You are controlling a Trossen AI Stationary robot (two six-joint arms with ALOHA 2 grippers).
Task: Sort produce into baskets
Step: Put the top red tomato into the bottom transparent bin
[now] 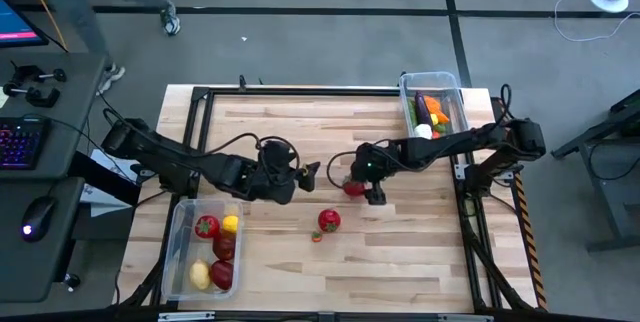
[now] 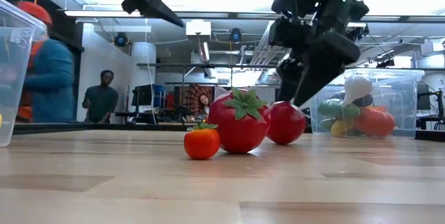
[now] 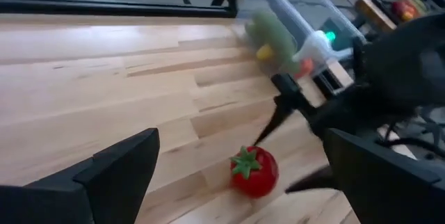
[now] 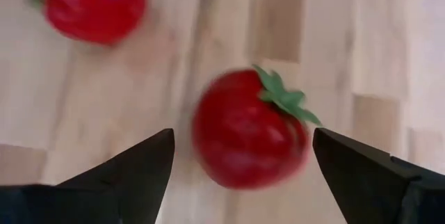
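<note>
- Near the table's middle, the right gripper (image 1: 362, 188) hangs low over the wood with its fingers spread wide and nothing held between them.
- Just below and between those fingers a red tomato (image 4: 249, 138) lies on the table, by the gripper in the high view.
- A little nearer and to the left sit a red tomato (image 1: 329, 220) and a small orange-red fruit (image 2: 201, 141), side by side.
- Left of centre, the left gripper (image 1: 308, 174) waits above the boards, fingers wide apart and empty.
- In front of it and to the left, the near left basket (image 1: 180, 224) holds red and yellow produce.
- Far right, the other basket (image 1: 432, 81) holds green, orange, purple and white pieces.
</note>
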